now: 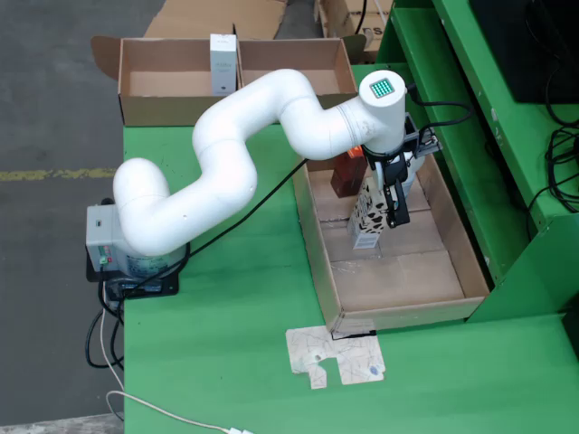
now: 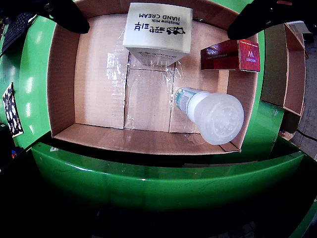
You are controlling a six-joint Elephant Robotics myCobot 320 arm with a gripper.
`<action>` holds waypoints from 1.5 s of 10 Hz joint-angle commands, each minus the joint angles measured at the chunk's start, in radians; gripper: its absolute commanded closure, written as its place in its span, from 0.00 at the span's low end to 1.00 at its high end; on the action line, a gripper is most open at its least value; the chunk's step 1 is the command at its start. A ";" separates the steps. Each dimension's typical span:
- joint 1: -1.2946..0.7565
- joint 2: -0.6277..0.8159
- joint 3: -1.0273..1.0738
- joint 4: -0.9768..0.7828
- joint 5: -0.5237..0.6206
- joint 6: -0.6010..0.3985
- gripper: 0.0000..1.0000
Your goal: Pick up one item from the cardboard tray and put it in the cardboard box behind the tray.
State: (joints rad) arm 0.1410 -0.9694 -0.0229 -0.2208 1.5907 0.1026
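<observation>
So the arm is hanging over the cardboard tray (image 1: 452, 262) on the green table (image 1: 235, 325), and there are three things sitting in it: a hand cream carton (image 2: 158, 30) standing upright, a dark red box (image 2: 230, 55) near the same end, and a clear bottle with a frosted cap (image 2: 210, 113) tipped toward the wrist camera. The carton is looking like the target, since in the wrist view it's sitting right between the two dark fingers (image 2: 64, 15) at the top corners of the frame. I'm guessing it's going to be light and fairly stiff, but thin card will dent if squeezed hard, so taking it across the two flat faces, a bit below the top, seems like the safe bet. The bottle is looking slipperier and rounder, and the red box is standing upright but shorter than the carton. The pincer (image 1: 389, 194) is standing wide open, with the jaws well clear of the carton on both sides and nothing in them; from the still view it's hovering just above or beside the patterned side of the carton, and I can't tell if it's touching. The drop-off cardboard box (image 1: 235, 77) is waiting at the far end of the table, already holding a white carton (image 1: 223, 61).
</observation>
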 commanded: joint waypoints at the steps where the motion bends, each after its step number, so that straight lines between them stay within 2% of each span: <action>1: -0.007 0.026 0.023 0.012 -0.004 -0.002 0.00; 8: -0.007 0.026 0.023 0.012 -0.004 -0.002 0.00; 15: -0.007 0.026 0.023 0.012 -0.004 -0.002 0.70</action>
State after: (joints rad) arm 0.1410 -0.9694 -0.0229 -0.2208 1.5907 0.1026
